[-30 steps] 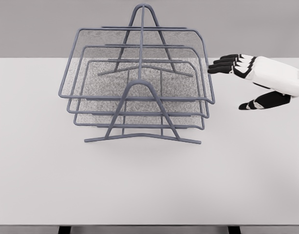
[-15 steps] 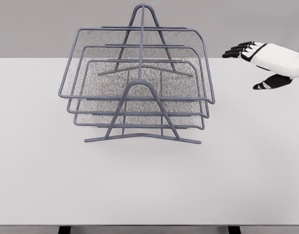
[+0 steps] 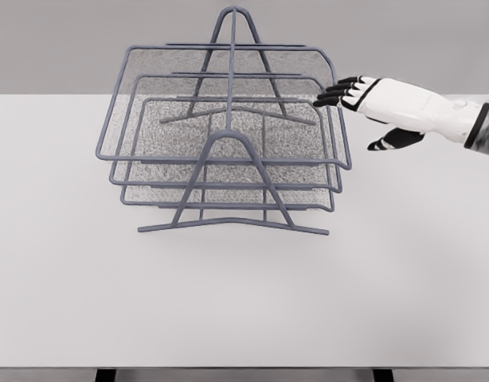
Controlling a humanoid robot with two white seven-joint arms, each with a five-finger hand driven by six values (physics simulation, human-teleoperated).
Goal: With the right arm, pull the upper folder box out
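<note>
A grey wire rack (image 3: 228,171) with three stacked mesh trays stands on the white table (image 3: 244,302). The upper tray (image 3: 228,103) is the widest and sits at the top of the frame. My right hand (image 3: 352,99) comes in from the right edge, fingers spread and holding nothing. Its black fingertips (image 3: 328,94) reach the right rim of the upper tray at its back corner; whether they touch the wire I cannot tell. The thumb (image 3: 388,142) hangs below, apart from the rack. The left arm does not show.
The rack's A-shaped front support (image 3: 232,199) stands on the table in front of the trays. The table's front edge runs along the bottom of the view.
My right hand pulled back to the upper right, then swung left again and now reaches the upper tray's right rim. The rack and trays have not moved.
</note>
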